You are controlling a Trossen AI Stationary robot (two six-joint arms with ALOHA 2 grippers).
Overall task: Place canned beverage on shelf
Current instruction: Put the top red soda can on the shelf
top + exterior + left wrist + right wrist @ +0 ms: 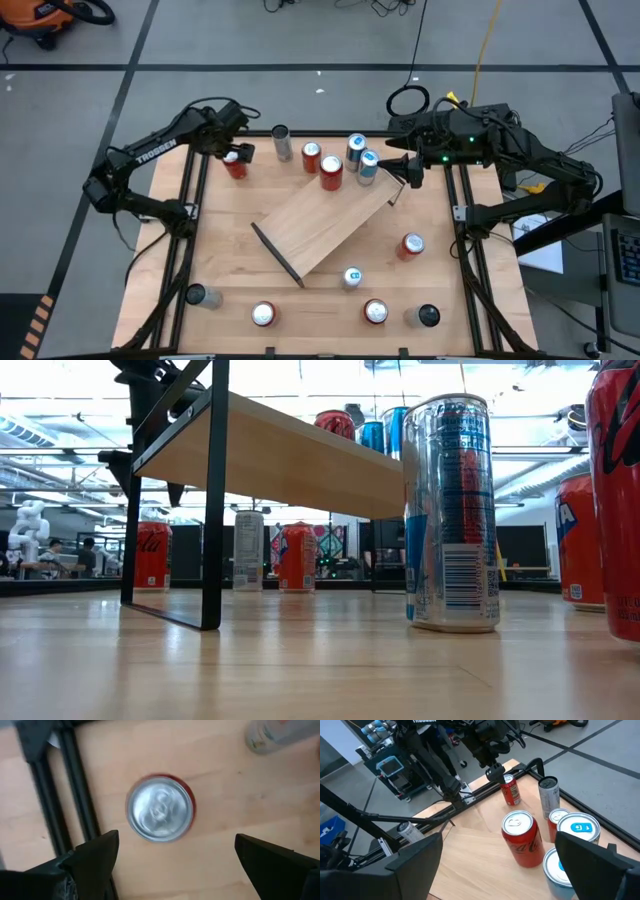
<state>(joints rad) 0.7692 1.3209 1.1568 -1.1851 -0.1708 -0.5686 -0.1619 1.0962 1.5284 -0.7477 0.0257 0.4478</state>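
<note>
Red and upright, a cola can [236, 164] stands at the far left corner of the table, directly beneath the left gripper [237, 154], whose fingers are spread wide with nothing between them. In the left wrist view the can's silver lid [160, 809] faces straight up at the camera, so its long axis points along the gripper's line of approach, and the can sits in line with the gap between the two dark fingers [95, 857], a little nearer one finger than the other and clear of both. A straight descent would likely bring the fingers down on either side of the can's body. The shelf [325, 225], a light-wood board on thin black brackets, lies slantwise across the middle of the table, well away from this can toward the centre. Its far end already carries another red can [331, 170] and two blue ones [361, 154]. The right gripper [409, 170] hangs just beside that loaded end of the shelf, its fingers also spread and empty, with those shelved cans close in front of it in the right wrist view. For the corner can, the left arm is plainly the nearer one. Other cans stand scattered about the tabletop [230, 270], apart from both grippers.
</note>
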